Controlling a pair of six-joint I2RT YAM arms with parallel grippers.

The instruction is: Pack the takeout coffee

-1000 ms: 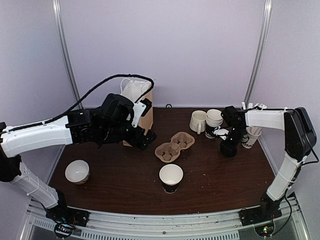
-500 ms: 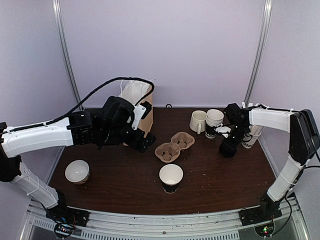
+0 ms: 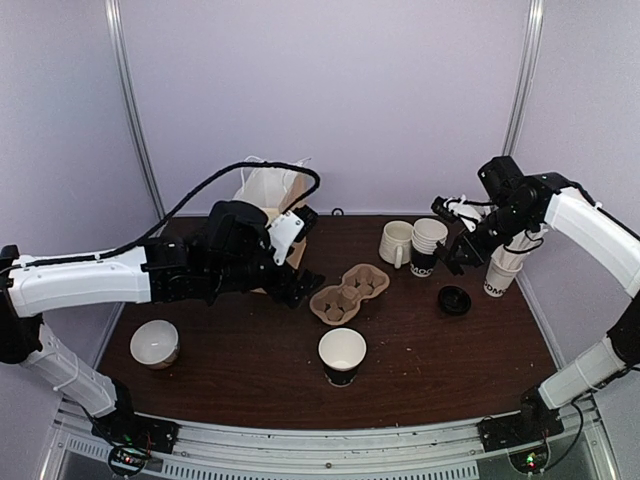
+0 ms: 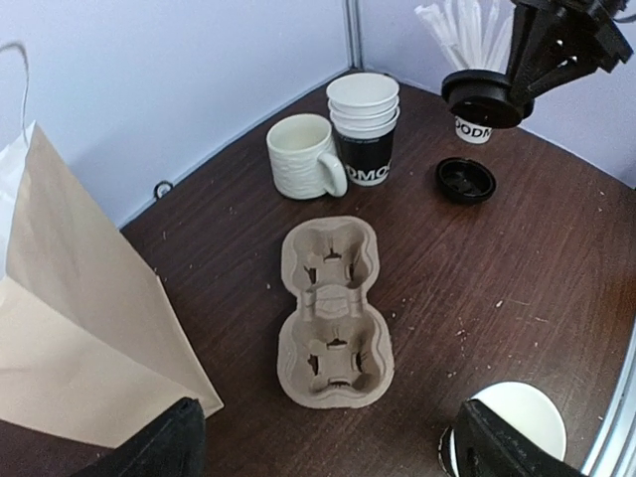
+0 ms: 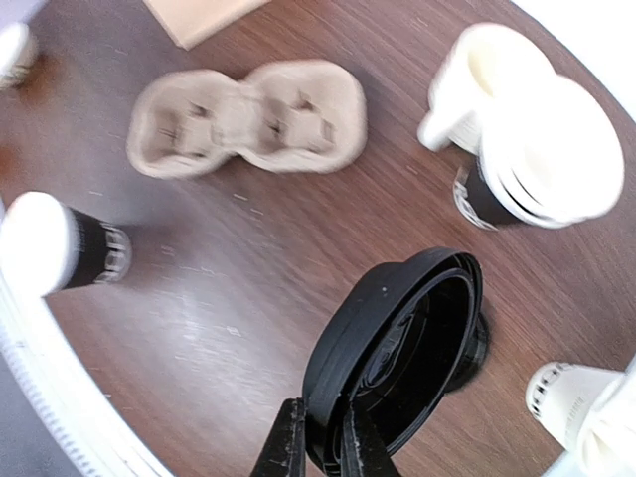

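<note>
The takeout coffee cup (image 3: 342, 355) stands lidless at 6 o'clock on the surface (image 3: 250, 370), just before the pulp carrier (image 3: 348, 292). A second ago the right jaws sat low at 3 o'clock; now they are raised, pinching a black lid (image 5: 368, 328), with a spare lid (image 3: 455, 299) left below. Capping likely comes next. The left jaws gape empty, barely shifted.

Left pincer (image 4: 333, 439) spread wide, right arm raised, right pincer (image 5: 324, 437) apparently clamped on black lid (image 5: 397, 348)

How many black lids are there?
2. One lid is held up by the right gripper. The other lid lies on the table beside the stacked cups. More may be nested under it.
</note>
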